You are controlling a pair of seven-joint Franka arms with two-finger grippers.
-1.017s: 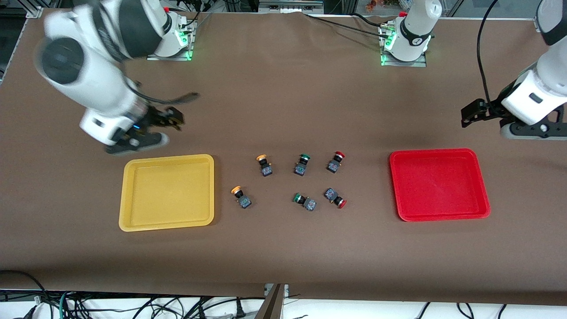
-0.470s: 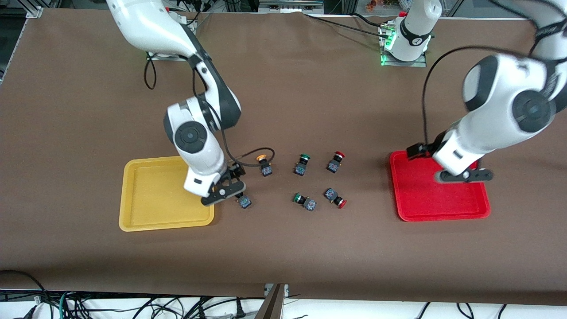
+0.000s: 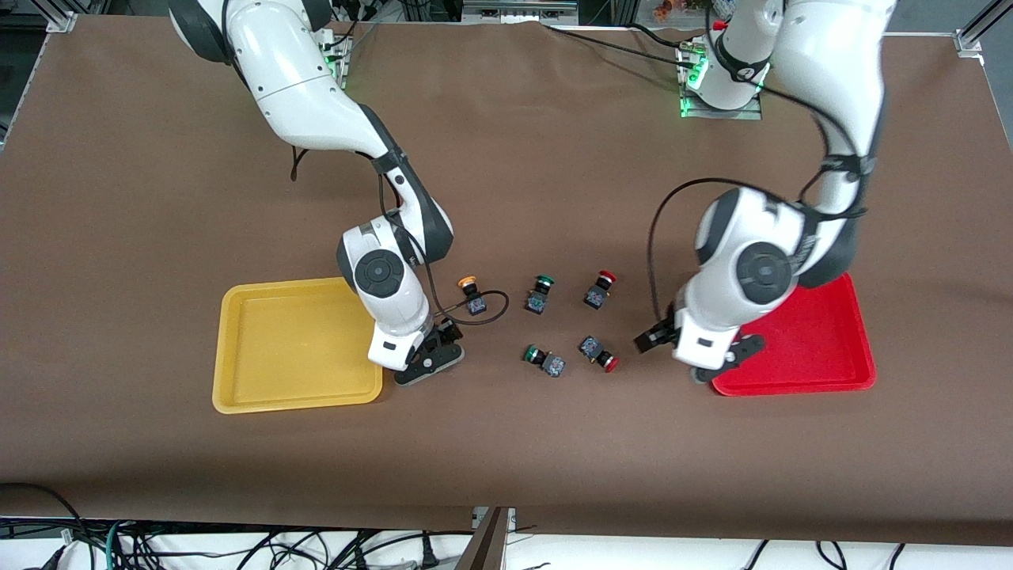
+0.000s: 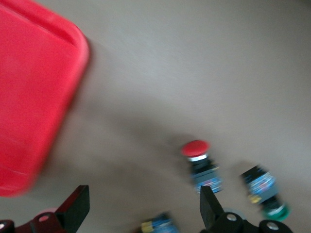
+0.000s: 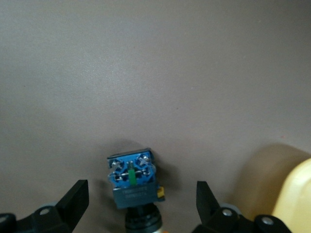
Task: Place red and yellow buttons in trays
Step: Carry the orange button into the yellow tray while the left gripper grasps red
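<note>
My right gripper (image 3: 427, 360) is low beside the yellow tray (image 3: 229, 348) and hides the nearer yellow button in the front view. In the right wrist view its open fingers (image 5: 73, 199) stand on either side of that button (image 5: 132, 179), which has a blue-backed dark body. The farther yellow button (image 3: 471, 294) lies free. Two red buttons (image 3: 599, 289) (image 3: 599, 354) lie toward the red tray (image 3: 831, 348). My left gripper (image 3: 696, 356) is open and empty over the table at the red tray's edge. The left wrist view shows the tray (image 4: 34, 97) and a red button (image 4: 197, 150).
Two green-capped switches (image 3: 540, 293) (image 3: 544, 359) lie between the yellow and red buttons; one also shows in the left wrist view (image 4: 267, 194). The yellow tray's corner (image 5: 296, 194) is close beside my right gripper. A cable loops from the right wrist near the farther yellow button.
Both arms swung in from the table's ends. My right gripper came down around the nearer yellow button. My left gripper crossed the red tray to its edge by the buttons.
</note>
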